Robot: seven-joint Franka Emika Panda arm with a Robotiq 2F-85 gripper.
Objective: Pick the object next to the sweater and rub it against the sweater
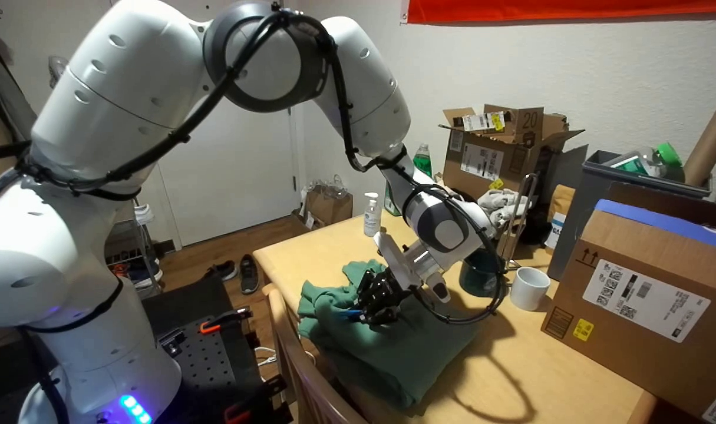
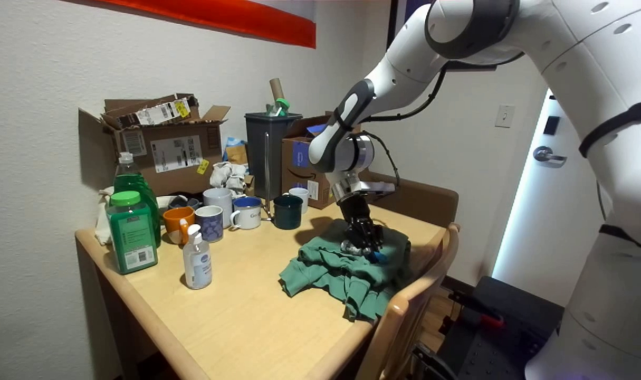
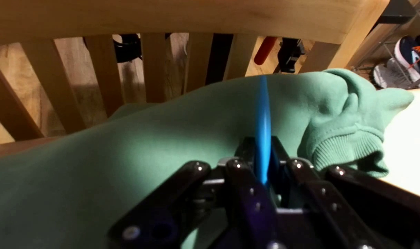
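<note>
The rumpled green sweater lies on the table by the chair, and it also shows in an exterior view and the wrist view. My gripper is low over the sweater, in the wrist view too. It is shut on a thin blue object, which points out past the fingertips. The blue object's end is at or very close to the cloth; I cannot tell if it touches. A pale patch beside the gripper may be gripper metal. I see no certain pale beige item; it is hidden or out of view.
A wooden chair back stands against the sweater's edge of the table. A sanitizer bottle, several mugs including a dark green one, and a metal stand are on the table. A large cardboard box is on the far side.
</note>
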